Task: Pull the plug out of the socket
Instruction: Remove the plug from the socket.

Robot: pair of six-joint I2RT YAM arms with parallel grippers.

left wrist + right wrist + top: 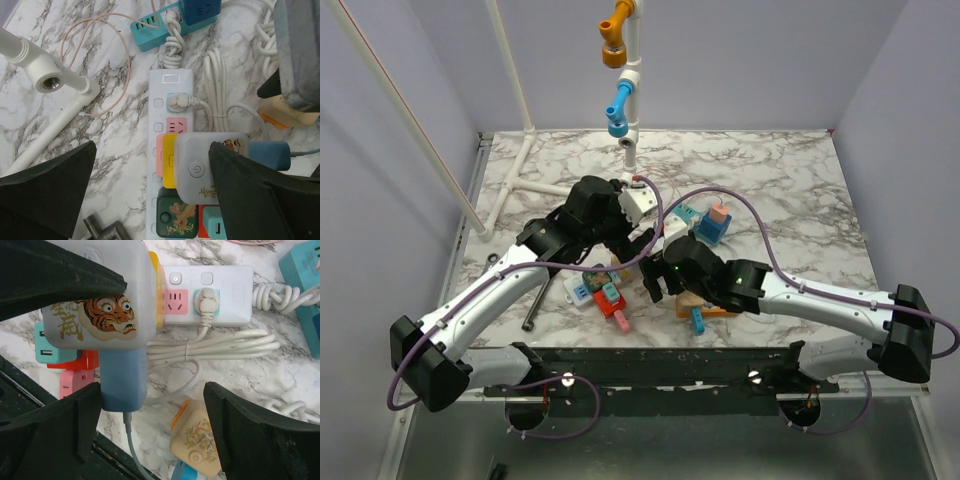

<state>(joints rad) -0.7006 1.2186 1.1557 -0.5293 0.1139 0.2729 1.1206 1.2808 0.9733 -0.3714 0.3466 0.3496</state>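
We have nothing done yet: the plug [176,103] sits in the socket [171,80] at three o'clock from our left gripper [152,147], fingers apart; our right gripper [152,387] is likewise spread, empty.

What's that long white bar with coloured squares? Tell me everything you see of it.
The power strip is a long white plastic bar lying flat on the marble table. Small buttons run beside its pastel outlets. A white plug sits in the pale blue outlet at one end; the pink one beside it is free. Bulky adapters cover the rest. A bundled white cord lies alongside.
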